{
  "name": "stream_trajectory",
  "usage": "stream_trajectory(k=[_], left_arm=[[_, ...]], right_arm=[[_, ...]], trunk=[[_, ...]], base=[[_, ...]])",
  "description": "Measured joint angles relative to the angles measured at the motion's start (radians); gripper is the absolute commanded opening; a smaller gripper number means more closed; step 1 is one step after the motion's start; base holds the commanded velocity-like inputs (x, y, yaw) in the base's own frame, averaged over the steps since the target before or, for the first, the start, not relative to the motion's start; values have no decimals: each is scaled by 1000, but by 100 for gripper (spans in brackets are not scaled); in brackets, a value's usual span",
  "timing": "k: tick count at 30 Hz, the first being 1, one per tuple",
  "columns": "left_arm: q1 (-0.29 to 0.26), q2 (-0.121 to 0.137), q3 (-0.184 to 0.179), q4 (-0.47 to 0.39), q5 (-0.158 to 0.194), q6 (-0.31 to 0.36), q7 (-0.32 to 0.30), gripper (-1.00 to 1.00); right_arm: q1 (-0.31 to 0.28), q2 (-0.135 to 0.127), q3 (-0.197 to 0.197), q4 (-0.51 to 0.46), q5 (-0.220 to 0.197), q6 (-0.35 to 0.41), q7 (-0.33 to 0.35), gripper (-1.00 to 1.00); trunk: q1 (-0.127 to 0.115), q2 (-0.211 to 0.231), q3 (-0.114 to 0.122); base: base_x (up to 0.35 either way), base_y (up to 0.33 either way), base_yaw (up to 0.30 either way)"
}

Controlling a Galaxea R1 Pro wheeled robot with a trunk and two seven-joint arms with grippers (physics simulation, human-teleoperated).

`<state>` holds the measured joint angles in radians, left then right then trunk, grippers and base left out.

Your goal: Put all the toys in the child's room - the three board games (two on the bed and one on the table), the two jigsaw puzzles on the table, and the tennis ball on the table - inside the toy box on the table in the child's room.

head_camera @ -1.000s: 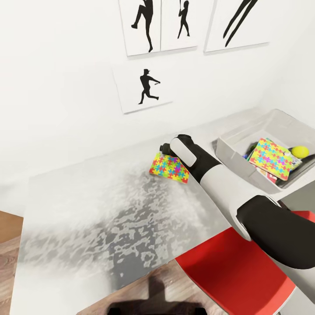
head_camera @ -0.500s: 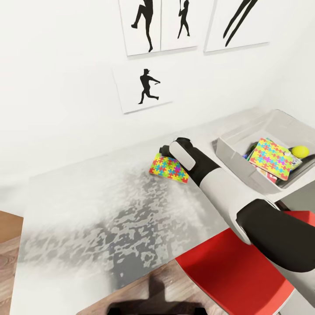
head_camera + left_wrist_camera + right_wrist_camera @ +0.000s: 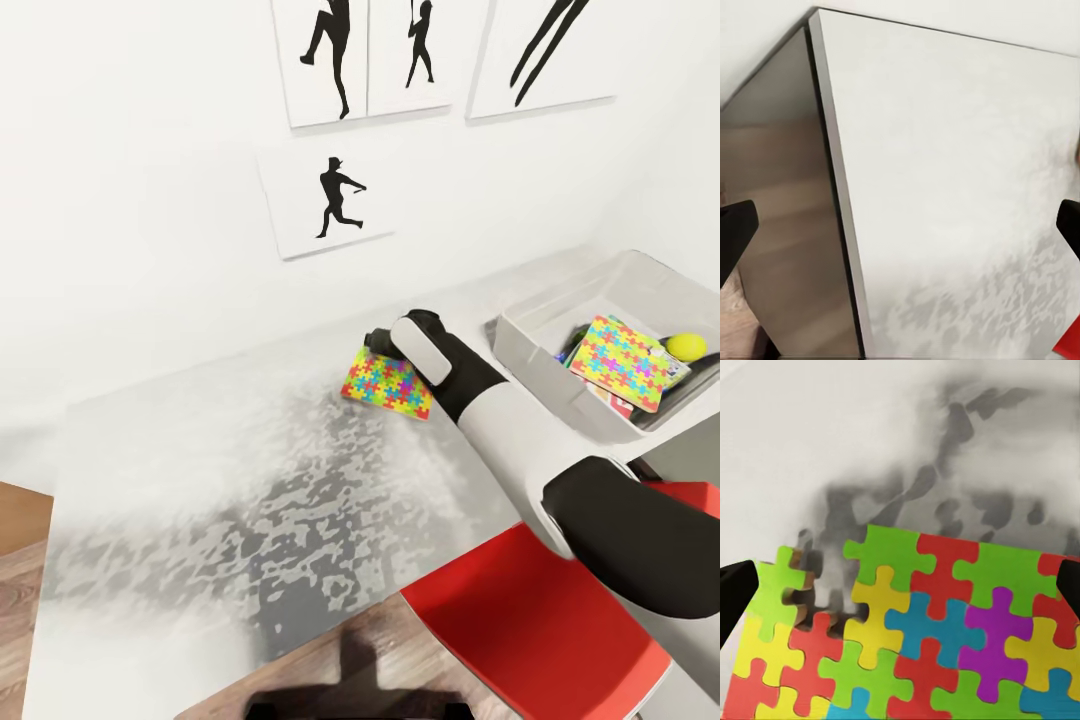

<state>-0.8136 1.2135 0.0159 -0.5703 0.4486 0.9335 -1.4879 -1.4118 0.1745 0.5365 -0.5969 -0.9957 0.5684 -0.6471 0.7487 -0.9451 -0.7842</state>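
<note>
A jigsaw puzzle (image 3: 386, 384) (image 3: 915, 637) lies on the pale grey table (image 3: 200, 470), near the wall. My right gripper (image 3: 380, 345) (image 3: 900, 589) hovers over the puzzle's far edge. It is open, with its dark fingertips (image 3: 735, 592) spread less wide than the puzzle. The toy box (image 3: 530, 360) stands at the right and holds a second jigsaw puzzle (image 3: 625, 362) and the tennis ball (image 3: 686, 346). Edges of flat game boxes (image 3: 622, 404) peek out under that puzzle. My left gripper (image 3: 900, 229) is open above the table's corner, holding nothing.
A red chair (image 3: 540, 620) stands by the table's front edge, under my right arm. The white wall with black silhouette pictures (image 3: 330, 205) rises right behind the table. Wood floor (image 3: 20, 600) shows at the left, and a darker cabinet side (image 3: 780, 225) lies past the table edge.
My right wrist has shifted only very slightly over the puzzle. The puzzle and the toy box contents have not moved.
</note>
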Motion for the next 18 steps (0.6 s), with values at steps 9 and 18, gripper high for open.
stream_trajectory(k=[9, 18], left_arm=[[0, 13, 0, -50, -5, 44, 0, 100], [-1, 17, 2, -100, -5, 41, -5, 100]], right_arm=[[-26, 0, -7, 50, -34, -10, 2, 100], [-32, 0, -27, 61, -39, -16, 4, 100]], trunk=[[0, 0, 0], [0, 0, 0]], base=[[0, 0, 0], [0, 0, 0]])
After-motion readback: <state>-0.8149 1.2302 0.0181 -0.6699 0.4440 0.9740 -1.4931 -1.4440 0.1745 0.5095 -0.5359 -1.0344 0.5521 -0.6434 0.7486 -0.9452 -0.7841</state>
